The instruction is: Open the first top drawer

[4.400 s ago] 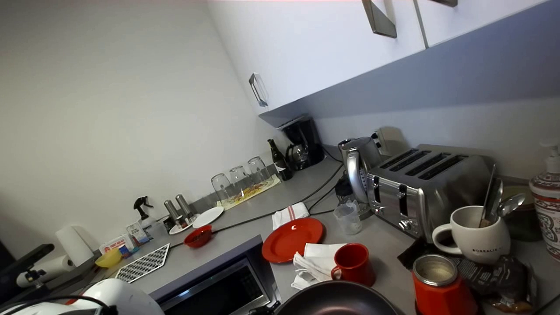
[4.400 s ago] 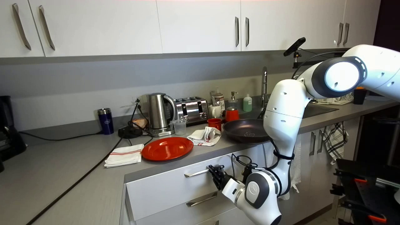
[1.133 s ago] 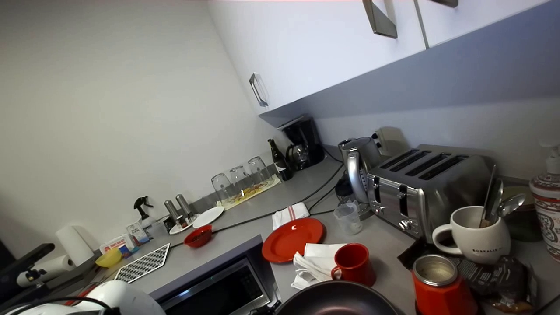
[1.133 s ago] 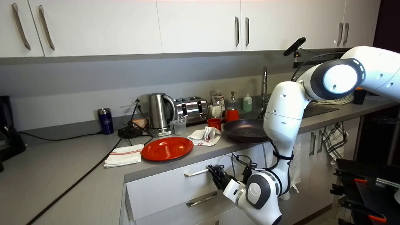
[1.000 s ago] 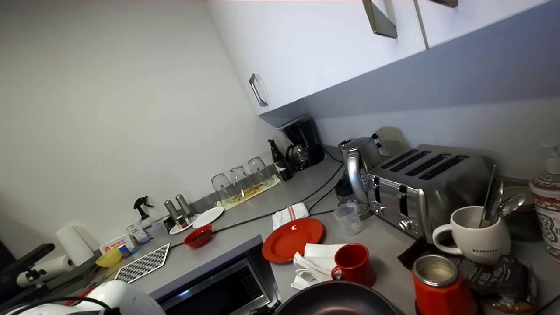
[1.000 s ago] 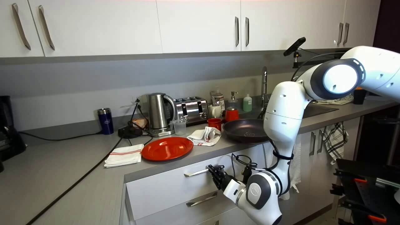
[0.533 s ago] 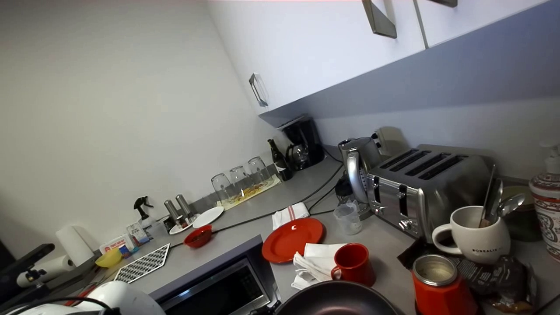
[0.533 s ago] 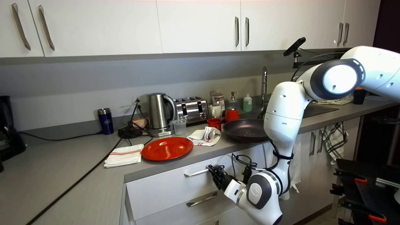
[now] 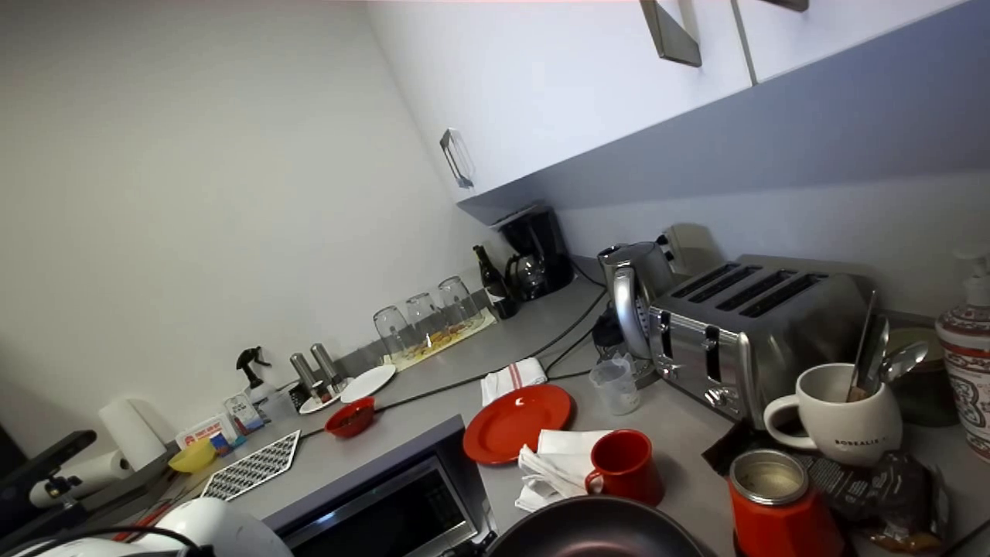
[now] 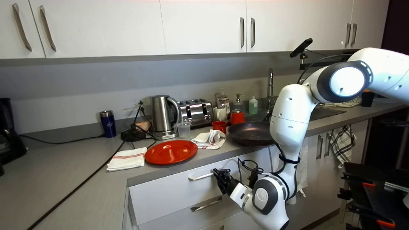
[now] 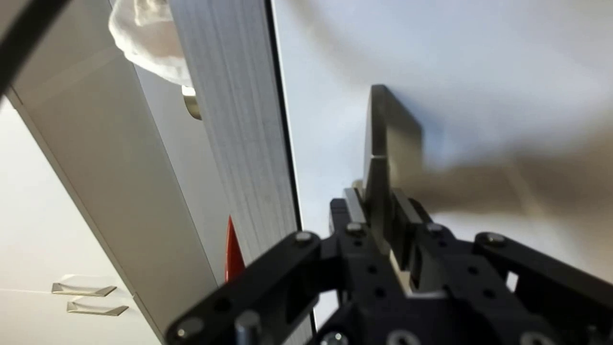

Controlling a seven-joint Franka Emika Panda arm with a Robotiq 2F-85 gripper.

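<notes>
End effector (image 11: 379,206) is clamped on the metal handle (image 11: 379,129) of the top drawer (image 10: 169,195); in the wrist view we see its fingers (image 11: 354,205) closed in on either side of the bar, with one end of the handle sticking out past the tips. In an exterior view the drawer's pale front sits just under the tabletop (image 10: 57,166) edge, directly above a lower drawer (image 10: 179,221). From the wrist we get a thin dark line between tabletop and drawer front; we can't tell if it's slightly ajar. Arm (image 10: 289,111) bends down in front of the tabletop edge. Up top, both exterior views give us a red plate (image 10: 171,152), crumpled white cloth (image 10: 204,140), red mug (image 10: 219,126), frying pan (image 10: 254,131), steel kettle (image 10: 160,116) and toaster (image 10: 197,116), the cloth lying between plate and mug.
</notes>
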